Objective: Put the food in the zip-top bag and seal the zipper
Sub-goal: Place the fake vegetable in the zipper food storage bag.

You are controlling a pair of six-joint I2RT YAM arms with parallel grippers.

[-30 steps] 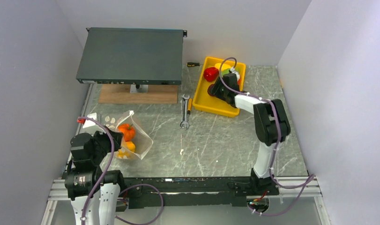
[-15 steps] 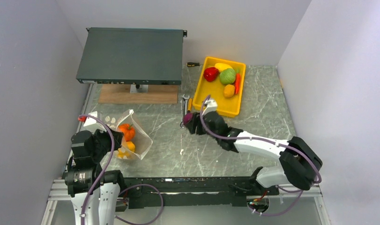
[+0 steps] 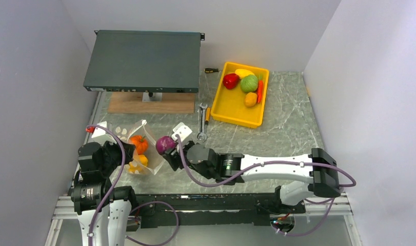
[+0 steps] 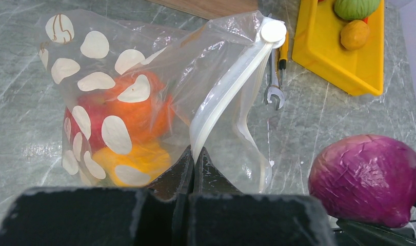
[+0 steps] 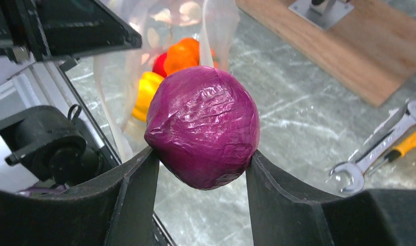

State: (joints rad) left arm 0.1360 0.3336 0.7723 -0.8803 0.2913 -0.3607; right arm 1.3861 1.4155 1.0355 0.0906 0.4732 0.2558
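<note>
The dotted clear zip-top bag (image 3: 146, 148) stands open at the table's front left, with orange, red and yellow toy food (image 4: 139, 110) inside. My left gripper (image 4: 194, 154) is shut on the bag's whitish zipper strip (image 4: 223, 97) and holds the mouth up. My right gripper (image 5: 201, 161) is shut on a purple toy cabbage (image 5: 203, 125), held in the air just right of the bag's mouth (image 3: 165, 144). Also in the yellow tray (image 3: 231, 110): a red pepper (image 3: 230, 80), a green cabbage (image 3: 249, 83), an orange fruit (image 3: 251, 99), a carrot (image 3: 260, 90) and a yellow piece (image 3: 242, 72).
A grey rack unit (image 3: 143, 60) on a wooden board (image 3: 150, 103) stands at the back left. A wrench (image 3: 202, 123) and a yellow-handled screwdriver (image 3: 207, 114) lie left of the tray. Another screwdriver (image 3: 211, 70) lies at the back. Walls close in on both sides.
My right gripper left the tray with the purple cabbage and swept left across the table to the bag's mouth. The left gripper kept hold of the bag.
</note>
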